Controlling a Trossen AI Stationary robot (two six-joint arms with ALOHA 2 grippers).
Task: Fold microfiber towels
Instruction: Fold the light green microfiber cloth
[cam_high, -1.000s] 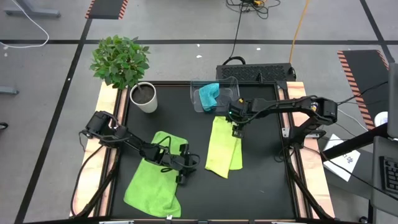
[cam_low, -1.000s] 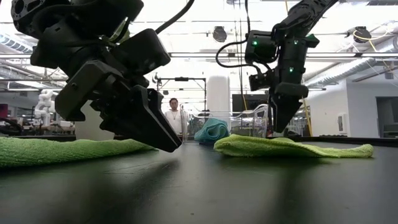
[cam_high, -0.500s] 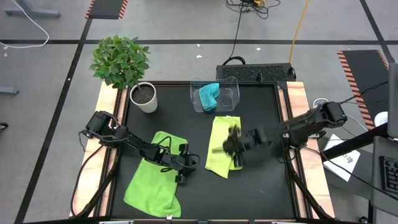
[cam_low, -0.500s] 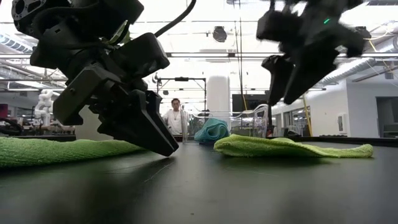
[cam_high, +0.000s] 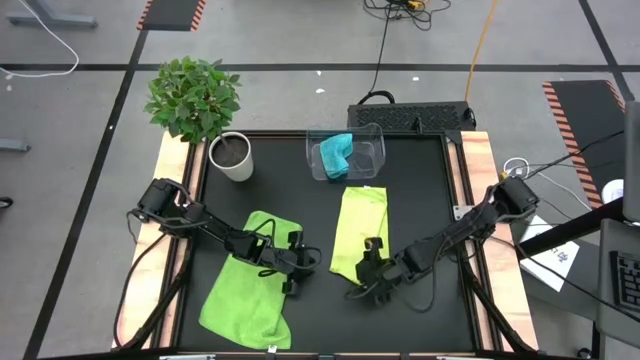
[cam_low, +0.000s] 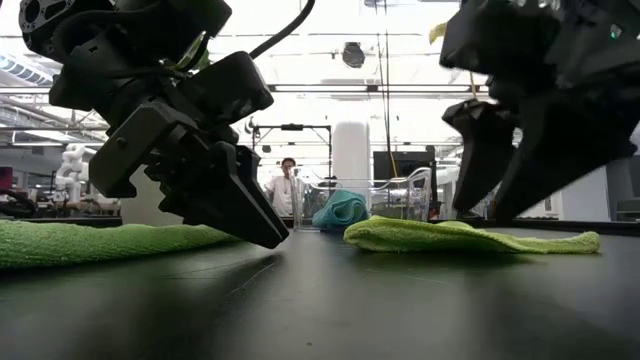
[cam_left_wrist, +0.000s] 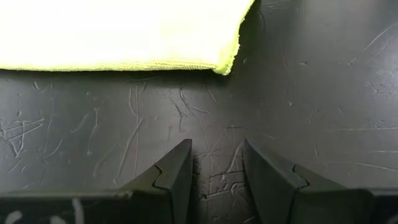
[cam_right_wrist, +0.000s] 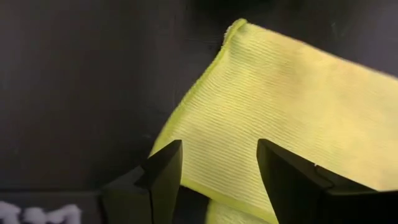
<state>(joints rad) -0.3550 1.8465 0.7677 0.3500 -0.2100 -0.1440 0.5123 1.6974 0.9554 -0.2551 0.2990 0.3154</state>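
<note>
Although both lime towels lie flat on the table, only the narrow folded towel (cam_high: 360, 232) concerns the right gripper (cam_high: 371, 283), which hangs just past its near end with fingers spread and empty. The towel's long axis runs crosswise to that gripper, toward the clear bin (cam_high: 346, 152). The left gripper (cam_high: 296, 275), parted and holding nothing, waits farther off beside the wider towel (cam_high: 250, 282).
</note>
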